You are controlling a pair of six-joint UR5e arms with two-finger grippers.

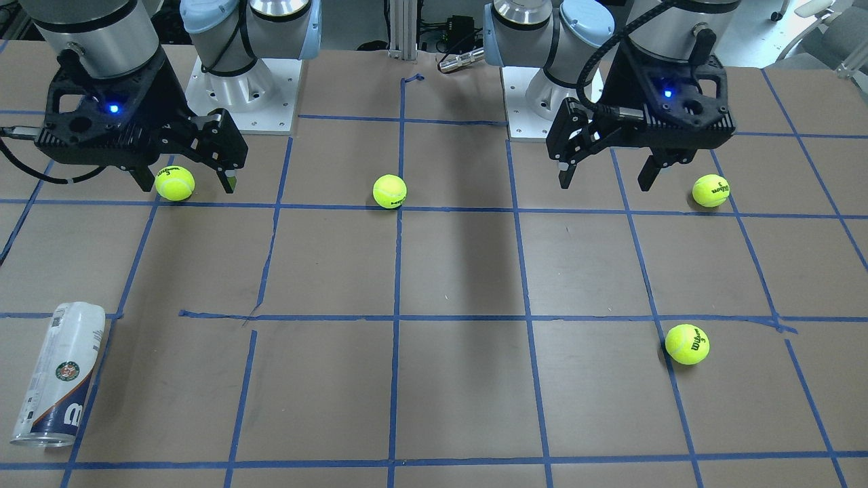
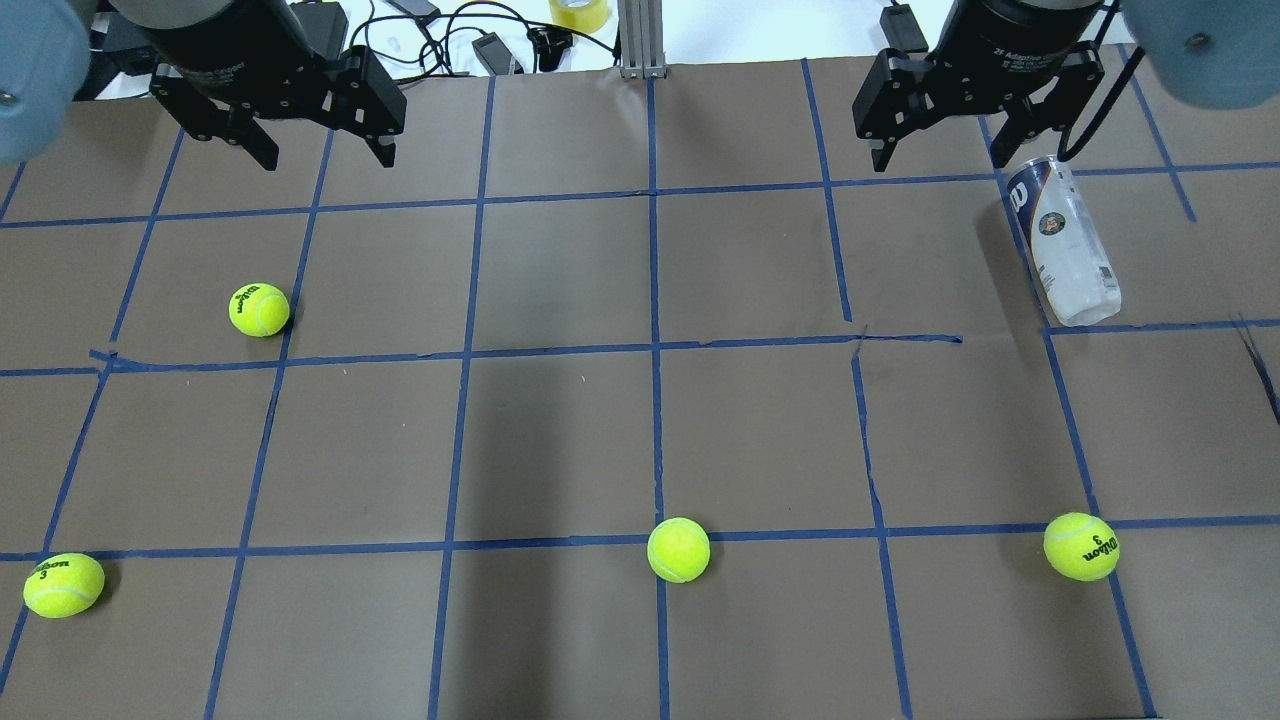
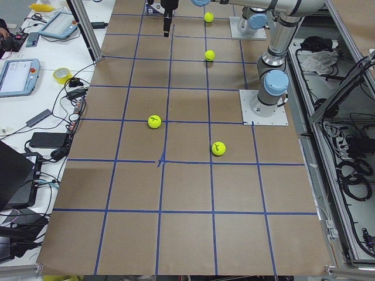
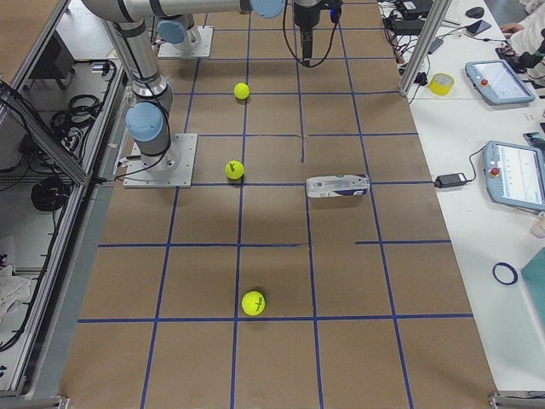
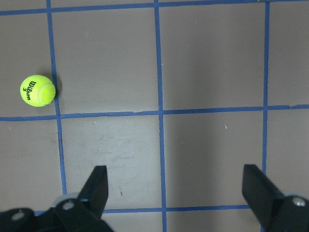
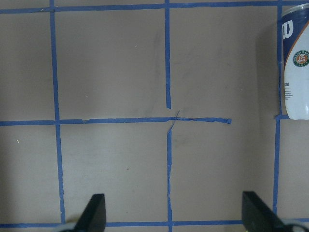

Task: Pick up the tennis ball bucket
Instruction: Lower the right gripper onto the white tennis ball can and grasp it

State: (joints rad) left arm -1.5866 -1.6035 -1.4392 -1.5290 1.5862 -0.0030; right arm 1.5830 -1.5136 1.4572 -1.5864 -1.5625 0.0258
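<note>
Two grippers hang above the table [image 2: 560,440], and neither touches anything. The left gripper [image 2: 328,158] has its fingers spread wide with nothing between them; the left wrist view shows only bare brown paper and blue tape lines [image 5: 158,111] under the gap. The right gripper [image 2: 940,160] is spread just as wide and is also empty. The tennis ball bucket [image 2: 1065,240] lies on its side on the robot's right half of the table, toward the edge opposite the robot's bases. Its navy-banded, metal-rimmed end points to that far edge and its clear end points back toward the robot. The round logo on the white label faces up. In the overhead view the bucket lies just beside the right gripper's outer finger. The right wrist view places the bucket [image 6: 295,63] at the upper right of the frame, outside the span of the fingers and clear of them. Four yellow-green tennis balls [image 2: 678,549] rest on the paper, all well apart from the bucket. Three sit in a row along the robot-side edge. A fourth ball [image 2: 259,309] sits farther out on the left half, touching a tape line.
</note>
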